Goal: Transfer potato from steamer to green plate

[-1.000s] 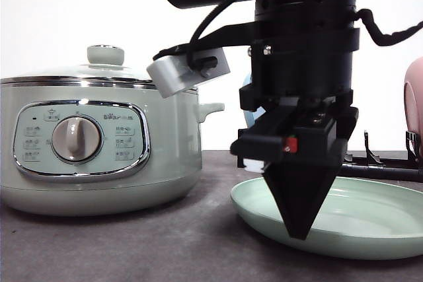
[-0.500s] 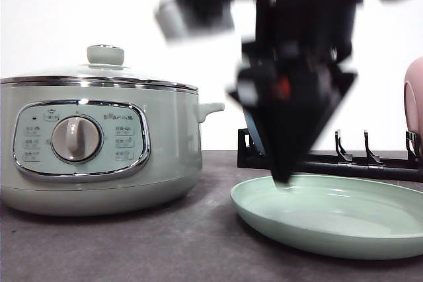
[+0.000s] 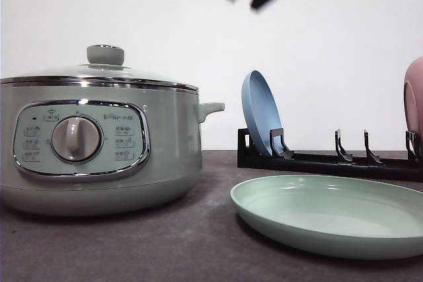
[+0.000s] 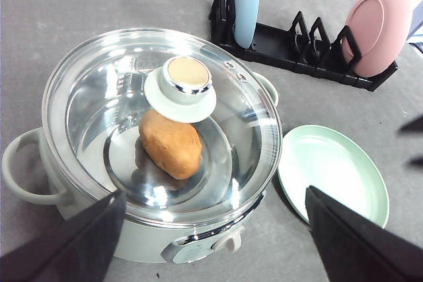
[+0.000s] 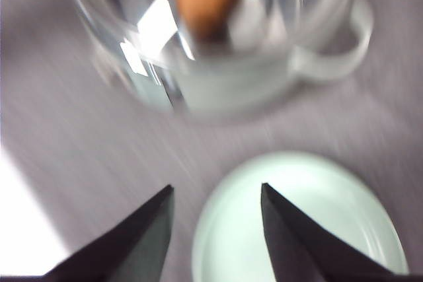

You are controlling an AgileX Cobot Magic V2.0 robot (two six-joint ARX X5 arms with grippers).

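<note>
- Smooth orange-brown potato, seen through the clear glass lid, lying on the floor of the pale sage-green electric steamer, a little off centre, under the lid's chrome-topped knob.
- Long axis flat on the pot floor, slanting from the pot's back toward its dial side; one blunt end aimed at the dial, with the wide mint-green plate just beside the pot on the grey bench.
- Lid on; likely first step its removal by the knob, lifted straight up.
- Best then gripped across the short width, square to the long axis.
- Left gripper spread wide and empty above the pot.
- Right gripper parted, empty, raised on the plate's side.
</note>
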